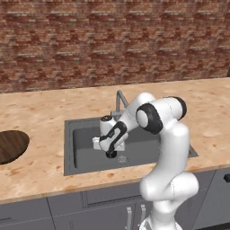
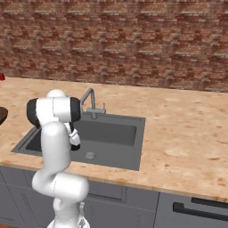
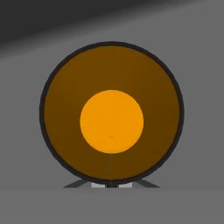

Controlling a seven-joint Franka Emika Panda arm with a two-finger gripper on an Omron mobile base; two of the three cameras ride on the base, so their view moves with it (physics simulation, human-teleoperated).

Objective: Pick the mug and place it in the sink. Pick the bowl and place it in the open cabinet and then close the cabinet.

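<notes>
Because the hand camera looks straight down into the mug [image 3: 111, 114], I read the arm as holding it upright and directly under the wrist, so that it goes down on its base rather than tipping. Nearest to me, the grey drawer fronts [image 1: 67, 211] run under the counter edge, and the arm rises in front of them. Just past that, the gripper [image 1: 111, 152] hangs low inside the sink [image 1: 85, 157], with the small dark mug at its tips, close above the basin floor and beside the round drain [image 1: 122, 158]. I cannot tell from these pictures whether the fingers are clamped on the mug or have let go; they hide behind its rim in the hand view and are too small from the base. My judgement is that the first step is at its end: either a release or a lift away comes next. Further left on the counter [image 1: 40, 117], the bowl [image 1: 11, 146] lies well apart from the sink, untouched, waiting for its turn. Behind the basin stands the faucet [image 1: 120, 99], which the wrist must clear when it rises, and beyond that the brick wall [image 1: 112, 40].
</notes>
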